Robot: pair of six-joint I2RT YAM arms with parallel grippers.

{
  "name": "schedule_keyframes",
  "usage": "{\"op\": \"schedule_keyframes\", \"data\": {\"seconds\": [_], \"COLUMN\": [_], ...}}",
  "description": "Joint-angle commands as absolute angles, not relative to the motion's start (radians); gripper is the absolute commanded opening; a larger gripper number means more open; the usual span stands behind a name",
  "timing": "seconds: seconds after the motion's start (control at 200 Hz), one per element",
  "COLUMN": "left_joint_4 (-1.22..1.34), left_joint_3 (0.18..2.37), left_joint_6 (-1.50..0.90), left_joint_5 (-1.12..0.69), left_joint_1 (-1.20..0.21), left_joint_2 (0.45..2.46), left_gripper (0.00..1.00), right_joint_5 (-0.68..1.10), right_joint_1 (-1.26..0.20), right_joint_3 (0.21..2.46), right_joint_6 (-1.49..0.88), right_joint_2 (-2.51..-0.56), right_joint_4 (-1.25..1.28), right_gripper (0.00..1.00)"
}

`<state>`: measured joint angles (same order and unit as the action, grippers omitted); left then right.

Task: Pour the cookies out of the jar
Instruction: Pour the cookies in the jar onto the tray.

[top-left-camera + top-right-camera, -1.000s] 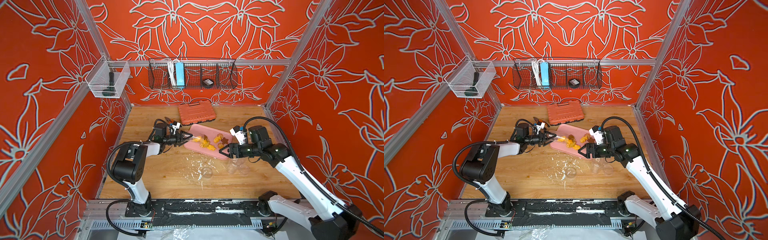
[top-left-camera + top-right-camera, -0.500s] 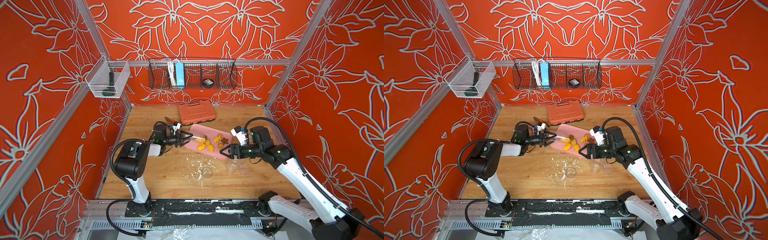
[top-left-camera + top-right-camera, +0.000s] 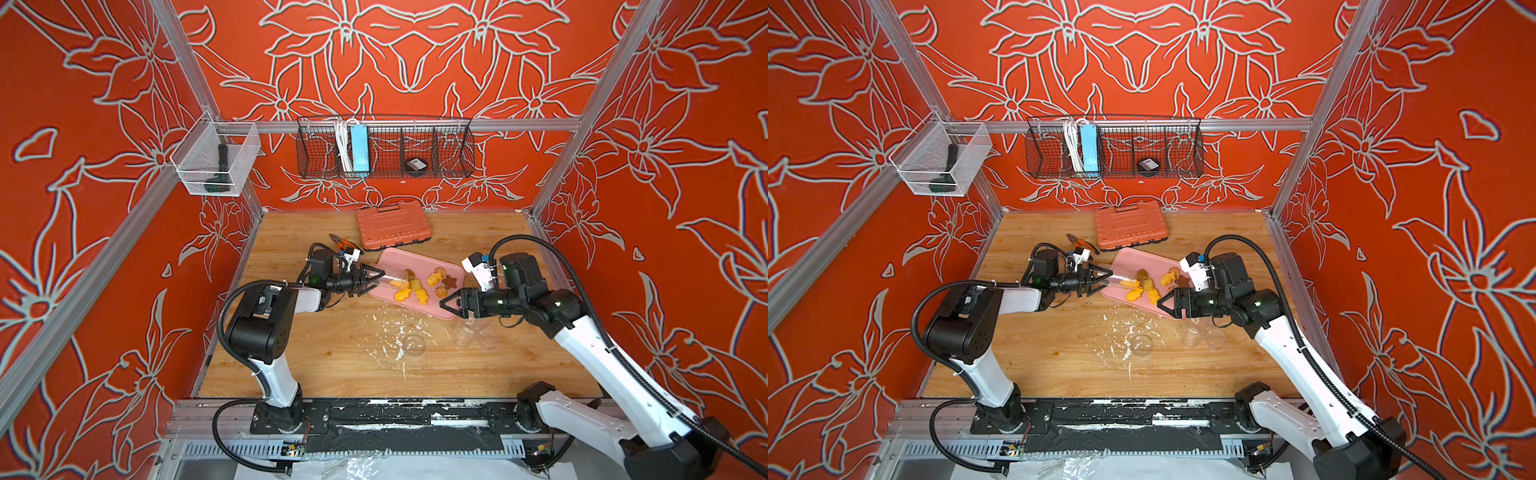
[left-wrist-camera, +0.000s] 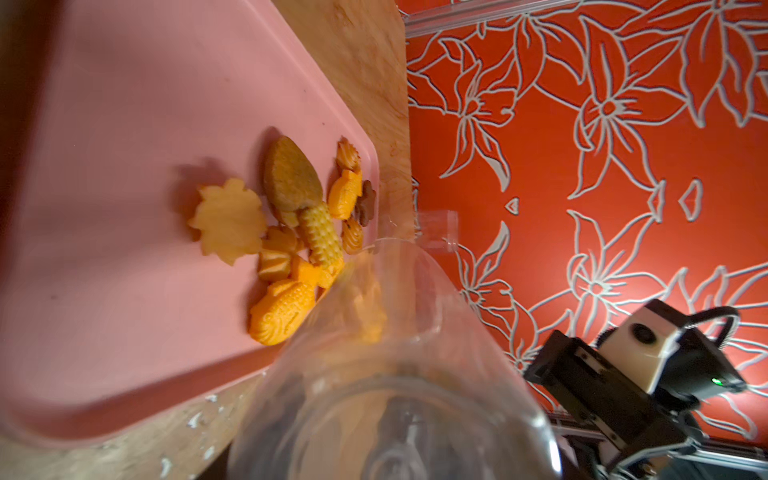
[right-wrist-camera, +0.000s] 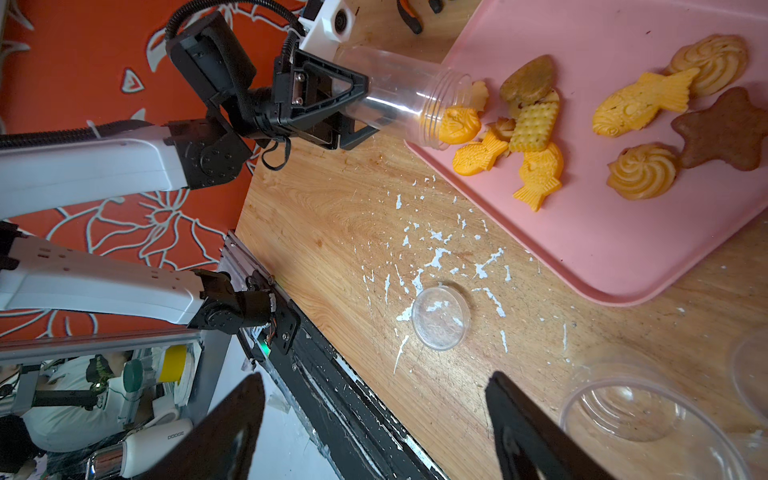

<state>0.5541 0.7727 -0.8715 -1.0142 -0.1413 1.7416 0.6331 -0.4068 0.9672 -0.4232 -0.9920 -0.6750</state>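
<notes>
In both top views my left pincer (image 3: 376, 279) stays clamped on the tipped jar (image 3: 395, 279). The cookies (image 3: 419, 286) lie spread wider on the pink tray (image 3: 415, 259) than a second ago. Left wrist: one cookie inside the jar is blurred. Right wrist: my right pincer (image 5: 374, 378) gapes empty, its fingers cut off at the edge.

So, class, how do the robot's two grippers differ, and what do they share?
The left gripper is shut on the clear jar; the right gripper is open and empty. The left gripper holds the jar tipped over the pink tray; the right gripper hovers above the table near a clear cup. Both are black.
</notes>
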Motion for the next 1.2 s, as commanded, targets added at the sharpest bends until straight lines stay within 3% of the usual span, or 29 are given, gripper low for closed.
{"op": "schedule_keyframes", "data": {"seconds": [0.0,0.12,0.28,0.881,1.196], "left_joint_4": [0.428,0.728,0.913,0.760,0.672], "left_joint_3": [0.821,0.750,0.715,0.748,0.727], "left_joint_6": [-0.743,-0.954,-1.092,-0.979,-0.986], "left_joint_5": [-0.965,-1.059,-1.097,-1.096,-1.060], "left_joint_1": [-0.137,-0.138,-0.137,-0.136,-0.135], "left_joint_2": [1.667,1.711,1.760,1.728,1.539], "left_gripper": [0.63,0.64,0.64,0.64,0.64], "right_joint_5": [0.627,0.632,0.630,0.630,0.624], "right_joint_1": [-0.403,-0.403,-0.404,-0.404,-0.404], "right_joint_3": [0.953,0.950,0.953,0.956,0.977], "right_joint_6": [-0.425,-0.434,-0.433,-0.427,-0.423], "right_joint_2": [-0.977,-0.981,-0.980,-0.973,-0.977], "right_joint_4": [-0.689,-0.675,-0.683,-0.697,-0.729], "right_gripper": [0.85,0.85,0.85,0.86,0.86]}}
